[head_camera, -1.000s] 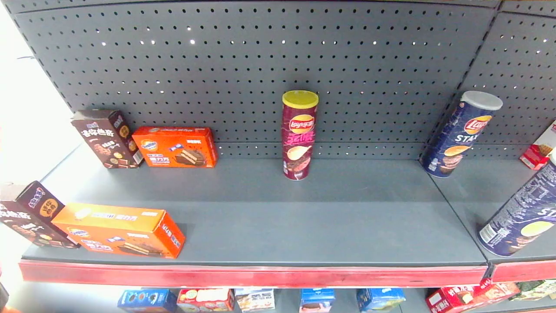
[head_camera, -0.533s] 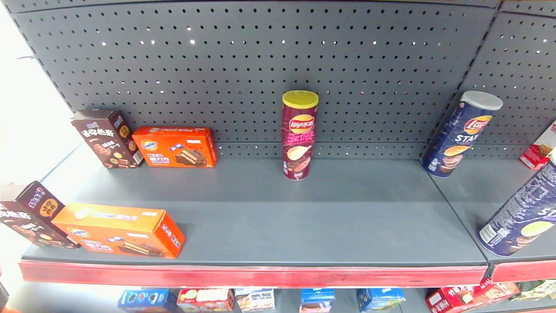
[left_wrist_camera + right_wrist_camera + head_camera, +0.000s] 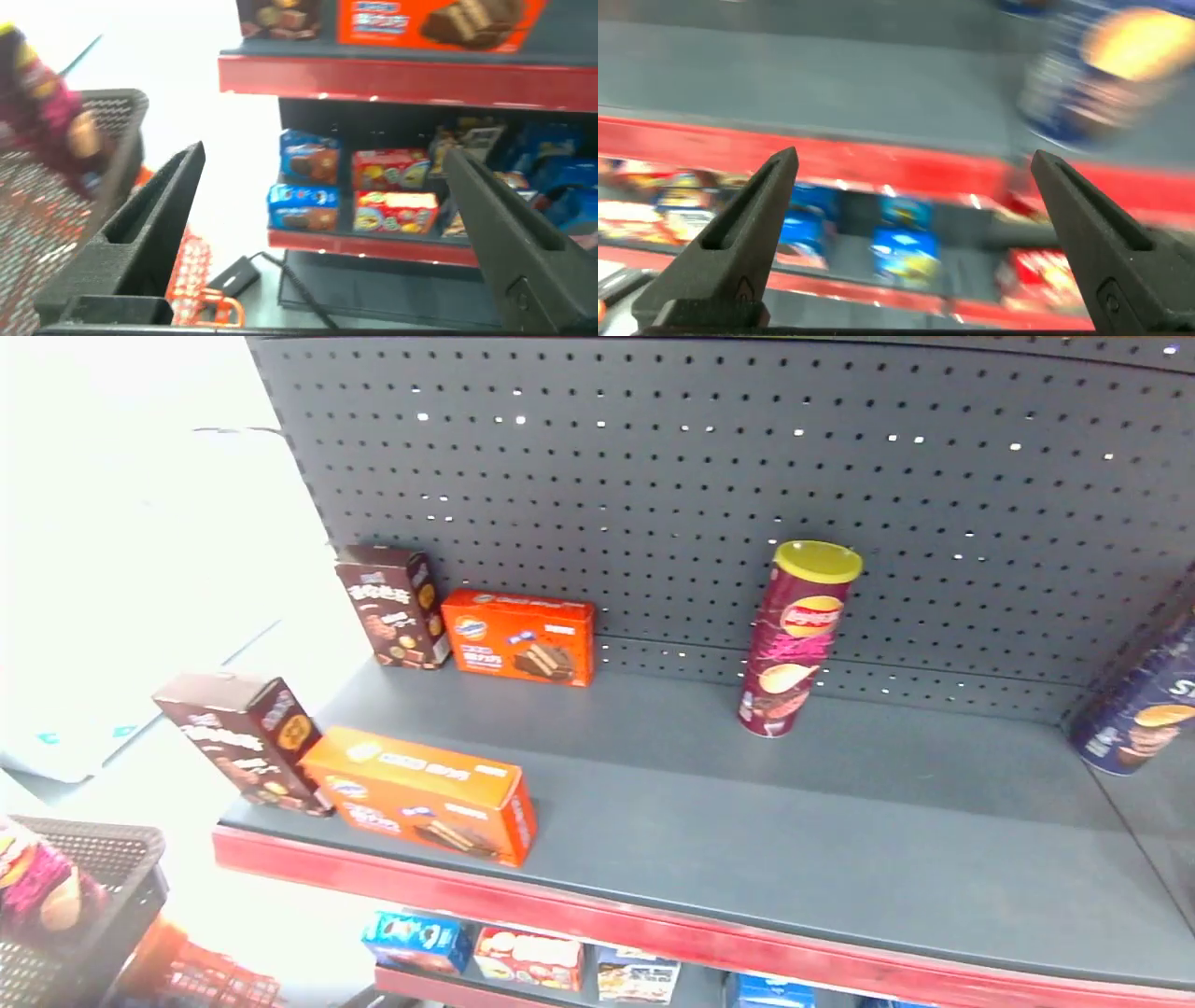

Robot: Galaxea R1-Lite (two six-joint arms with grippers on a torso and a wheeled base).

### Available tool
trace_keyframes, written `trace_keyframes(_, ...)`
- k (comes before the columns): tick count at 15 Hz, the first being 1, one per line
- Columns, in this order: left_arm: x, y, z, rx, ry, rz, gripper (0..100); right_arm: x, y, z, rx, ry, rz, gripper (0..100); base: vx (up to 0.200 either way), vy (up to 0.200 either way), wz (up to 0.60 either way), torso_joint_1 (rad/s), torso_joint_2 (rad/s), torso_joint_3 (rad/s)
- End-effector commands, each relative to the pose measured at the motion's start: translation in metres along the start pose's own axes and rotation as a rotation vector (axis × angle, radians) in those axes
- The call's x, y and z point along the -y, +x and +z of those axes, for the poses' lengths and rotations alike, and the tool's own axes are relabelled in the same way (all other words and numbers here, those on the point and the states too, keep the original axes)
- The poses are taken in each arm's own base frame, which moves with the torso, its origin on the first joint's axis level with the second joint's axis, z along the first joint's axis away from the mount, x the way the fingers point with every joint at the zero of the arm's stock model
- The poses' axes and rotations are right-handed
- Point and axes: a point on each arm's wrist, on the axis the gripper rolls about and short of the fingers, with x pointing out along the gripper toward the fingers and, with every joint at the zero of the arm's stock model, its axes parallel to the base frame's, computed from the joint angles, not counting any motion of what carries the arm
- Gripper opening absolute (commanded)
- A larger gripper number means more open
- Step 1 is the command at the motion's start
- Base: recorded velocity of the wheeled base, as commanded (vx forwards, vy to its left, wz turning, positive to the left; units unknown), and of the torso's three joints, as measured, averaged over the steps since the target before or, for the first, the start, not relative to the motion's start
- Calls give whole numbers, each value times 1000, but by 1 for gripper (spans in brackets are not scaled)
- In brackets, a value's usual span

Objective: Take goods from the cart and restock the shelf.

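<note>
Shelf (image 3: 747, 821) holds upright maroon-labelled chip can (image 3: 794, 644).

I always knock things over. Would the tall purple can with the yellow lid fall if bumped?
Probably: the purple can stands tall on a narrow base, so a push near its yellow lid likely tips it. Being round, it might then roll along the shelf.
</note>
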Motion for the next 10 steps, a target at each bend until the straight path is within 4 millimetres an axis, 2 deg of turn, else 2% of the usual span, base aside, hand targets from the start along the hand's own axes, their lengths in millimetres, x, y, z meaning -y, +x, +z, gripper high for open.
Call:
trace_keyframes(1,0,0,0,-2,-1,0,100,0,0,0,-1,0,0,100,0,0,600,7,7,2)
trace_keyframes(5,0,0,0,-2,-1,0,100,0,0,0,1,1,-2,100,0,0,600,4,4,5)
trace_keyframes(10,0,0,0,-2,5,-4,100,0,0,0,1,0,-2,100,0,0,0,0,0,0)
